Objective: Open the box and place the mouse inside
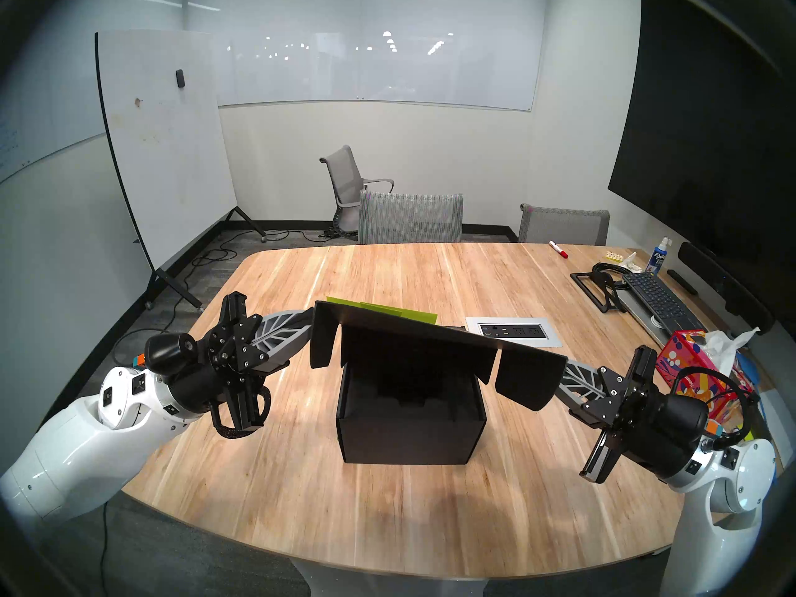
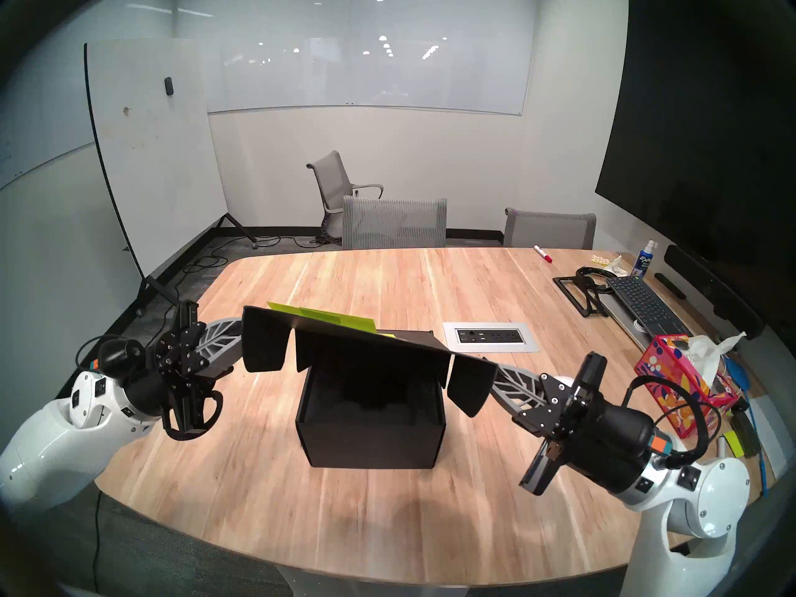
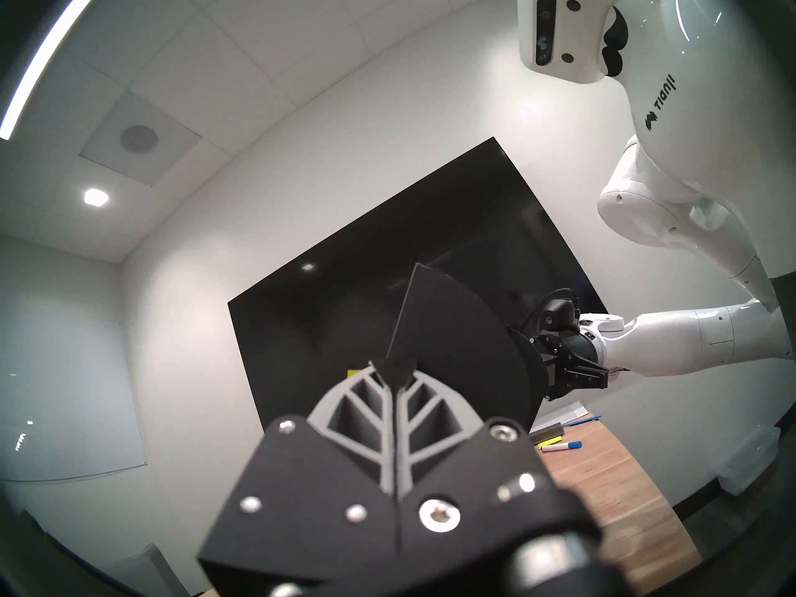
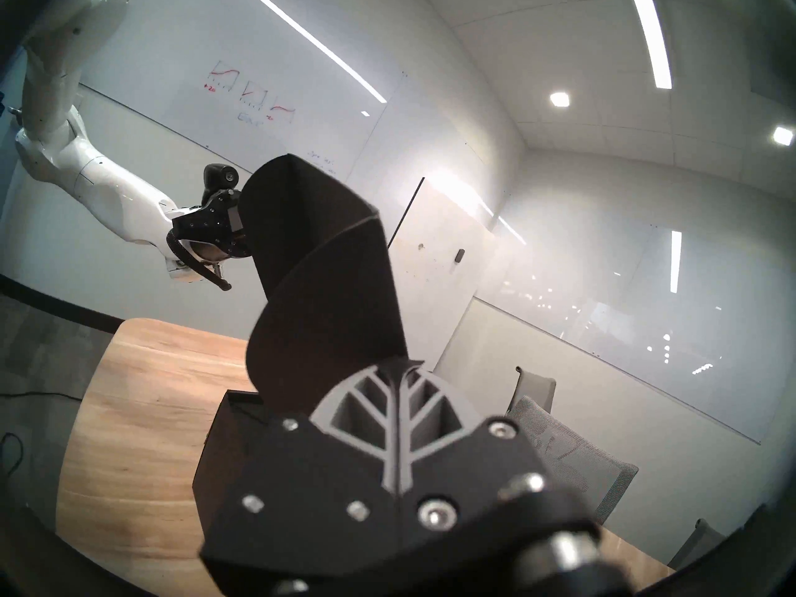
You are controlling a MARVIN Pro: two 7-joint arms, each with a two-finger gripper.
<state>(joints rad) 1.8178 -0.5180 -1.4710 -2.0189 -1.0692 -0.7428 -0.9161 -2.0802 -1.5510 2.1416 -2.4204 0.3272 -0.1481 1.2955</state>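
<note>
The box (image 1: pixel 411 415) sits mid-table (image 1: pixel 430 281), its lid (image 1: pixel 413 333) raised by both grippers, exposing the cavity for a mouse nowhere visible. Left wrist: left gripper (image 3: pixel 394 378) pinches a lid corner. Right wrist: right gripper (image 4: pixel 402 363) pinches the opposite corner, holding it lower.

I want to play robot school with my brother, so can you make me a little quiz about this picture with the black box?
1. True or false: the lid of the black box is lifted up, so you can see inside.
2. What is holding the lid up?
A. A person's hand
B. The left gripper and the right gripper, each pinching one end
C. Nothing, it stands by itself
3. Fill in: the sticky notes on top of the lid are ____ in colour.

Key: 1 true; 2 B; 3 yellow-green.
</note>
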